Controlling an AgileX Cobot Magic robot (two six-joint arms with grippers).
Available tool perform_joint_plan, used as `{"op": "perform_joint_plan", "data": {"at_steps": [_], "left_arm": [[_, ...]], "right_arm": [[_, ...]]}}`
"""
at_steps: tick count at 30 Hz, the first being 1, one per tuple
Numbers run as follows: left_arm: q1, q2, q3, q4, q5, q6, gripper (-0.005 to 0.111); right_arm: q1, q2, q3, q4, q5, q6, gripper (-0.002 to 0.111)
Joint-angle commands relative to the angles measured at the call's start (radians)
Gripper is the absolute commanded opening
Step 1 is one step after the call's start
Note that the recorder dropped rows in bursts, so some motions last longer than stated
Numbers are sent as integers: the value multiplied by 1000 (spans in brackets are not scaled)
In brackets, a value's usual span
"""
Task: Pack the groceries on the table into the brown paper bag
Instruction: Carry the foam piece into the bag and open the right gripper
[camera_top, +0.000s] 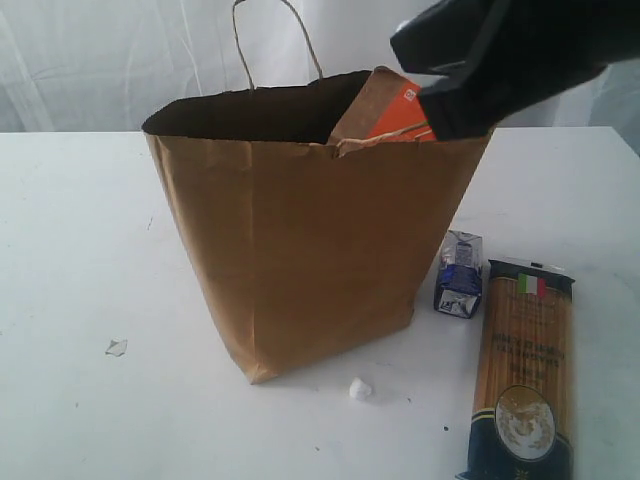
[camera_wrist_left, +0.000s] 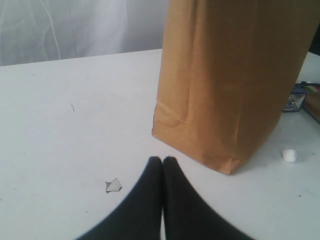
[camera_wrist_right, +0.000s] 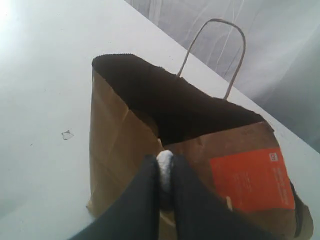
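The brown paper bag stands open on the table. My right gripper hangs over the bag's right rim, shut on a small whitish thing; the brown pouch with orange label lies free in the opening. In the right wrist view a whitish bit shows between the fingertips of the right gripper, with the pouch beside them. The blue-white carton and the spaghetti pack lie right of the bag. My left gripper is shut and empty, well above the table, outside the exterior view.
A small white lump lies in front of the bag. A torn paper scrap lies on the table at the left. The bag's cord handle stands up at the back. White curtains hang behind the table.
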Motion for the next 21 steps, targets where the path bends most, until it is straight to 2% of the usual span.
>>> {"op": "perform_joint_plan", "data": {"at_steps": [1, 15, 21], "left_arm": [[0, -5, 3, -4, 4, 0, 0], [0, -5, 3, -4, 4, 0, 0], [0, -5, 3, -4, 4, 0, 0]], "right_arm": [[3, 65, -53, -5, -34, -12, 0], [3, 351, -105, -5, -93, -12, 0], [0, 451, -105, -5, -185, -12, 0]]}}
